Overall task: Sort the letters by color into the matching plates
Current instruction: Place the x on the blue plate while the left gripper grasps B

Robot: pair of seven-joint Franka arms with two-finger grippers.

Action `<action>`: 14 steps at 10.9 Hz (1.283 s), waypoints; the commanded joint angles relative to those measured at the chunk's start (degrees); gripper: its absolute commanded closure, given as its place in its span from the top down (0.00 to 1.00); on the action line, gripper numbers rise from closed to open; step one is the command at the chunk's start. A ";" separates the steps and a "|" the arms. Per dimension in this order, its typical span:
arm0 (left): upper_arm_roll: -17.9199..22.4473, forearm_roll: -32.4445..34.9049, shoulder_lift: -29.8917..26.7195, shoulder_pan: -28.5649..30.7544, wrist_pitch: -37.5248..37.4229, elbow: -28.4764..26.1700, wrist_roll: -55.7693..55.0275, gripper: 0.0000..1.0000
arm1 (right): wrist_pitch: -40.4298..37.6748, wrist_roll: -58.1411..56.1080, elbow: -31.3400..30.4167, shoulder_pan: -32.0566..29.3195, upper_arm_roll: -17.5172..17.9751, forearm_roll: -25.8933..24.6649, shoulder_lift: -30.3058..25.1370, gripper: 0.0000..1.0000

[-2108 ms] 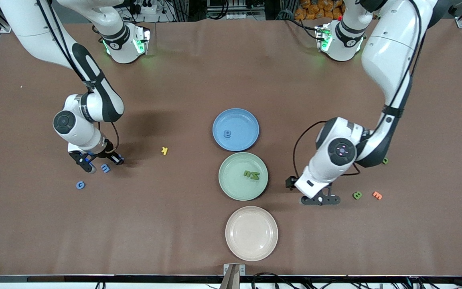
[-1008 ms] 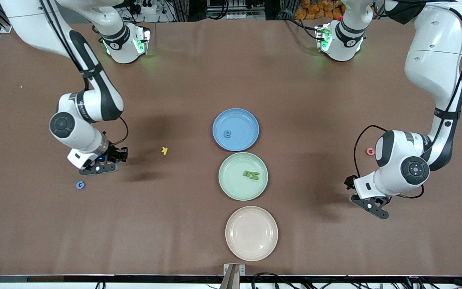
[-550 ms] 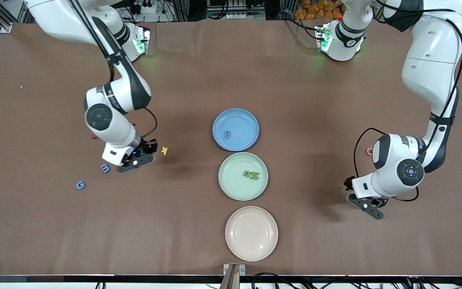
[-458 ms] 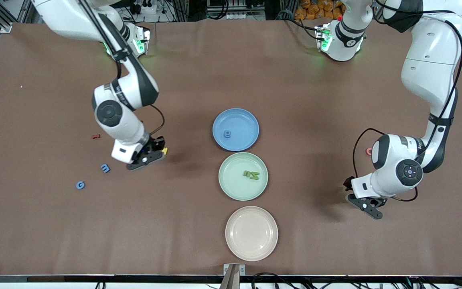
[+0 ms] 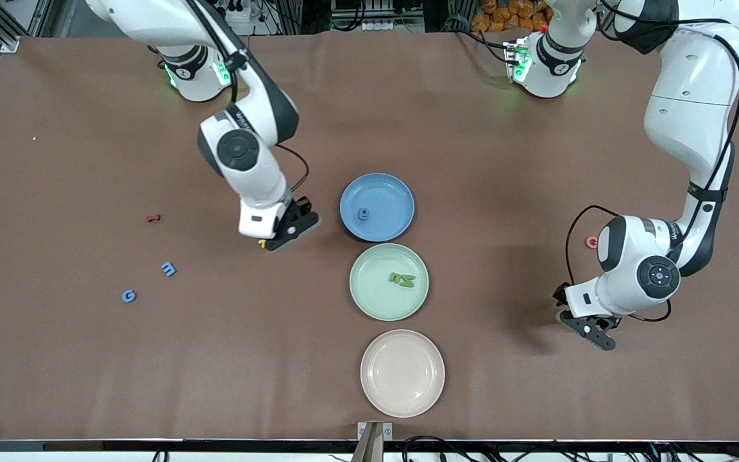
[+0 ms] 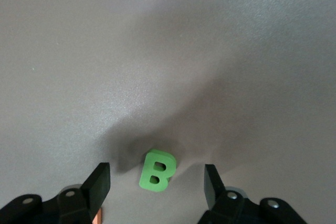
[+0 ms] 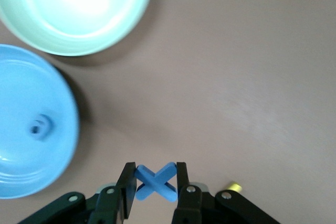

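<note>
The right pincer [image 7: 156,183] hung over bare brown tabletop [image 5: 510,160] beside the round blue plate [image 5: 377,206], clamped tight on a small blue X-shaped letter [image 7: 155,182], with a tiny yellow letter [image 5: 262,243] lying just under it. The left pincer [image 6: 156,182] was low at the left arm's end, its fingers [image 6: 98,184] spread apart on either side of a chunky green letter B [image 6: 157,170] lying flat, not gripping it. The pale mint green plate [image 5: 373,295] held two green letters [image 5: 403,278].
</note>
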 commanded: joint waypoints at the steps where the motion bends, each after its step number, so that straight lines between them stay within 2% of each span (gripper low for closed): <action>1: -0.09 -0.98 0.39 0.45 0.74 -0.23 1.19 0.78 | -1.03 -0.51 5.63 5.57 -0.31 -0.52 4.89 0.24; 3: -0.18 -0.98 0.48 0.45 0.74 -0.14 1.10 0.56 | -1.03 -0.25 8.53 9.18 -0.23 -0.44 8.23 0.24; 6: -0.18 -1.07 0.57 0.53 0.74 -0.05 1.01 0.39 | -1.03 -0.25 10.83 13.57 -0.14 -0.26 10.96 0.24; 7: -0.18 -1.07 0.57 0.53 0.74 0.03 1.01 0.31 | -1.03 0.19 11.18 14.37 -0.05 0.09 11.58 0.24; 8: -0.18 -1.07 0.40 0.45 0.74 0.12 0.75 0.14 | -1.03 1.41 11.79 14.64 0.82 0.18 12.37 0.24; 9: -0.18 -1.07 0.22 0.45 0.74 0.21 0.58 0.00 | -1.03 2.46 12.58 14.64 1.70 0.18 12.81 0.36; 10: -0.18 -1.15 0.13 0.45 0.74 0.30 0.49 0.00 | -1.03 3.52 12.67 14.55 1.71 0.18 12.73 0.63; 11: -0.18 -2.11 -0.13 0.45 0.74 0.47 0.49 0.00 | -1.03 4.14 12.68 14.12 1.71 0.27 12.73 1.00; 14: -1.06 -6.24 -0.92 -0.25 0.30 0.56 -1.26 0.00 | -2.60 3.62 12.59 12.98 1.71 0.18 12.12 1.00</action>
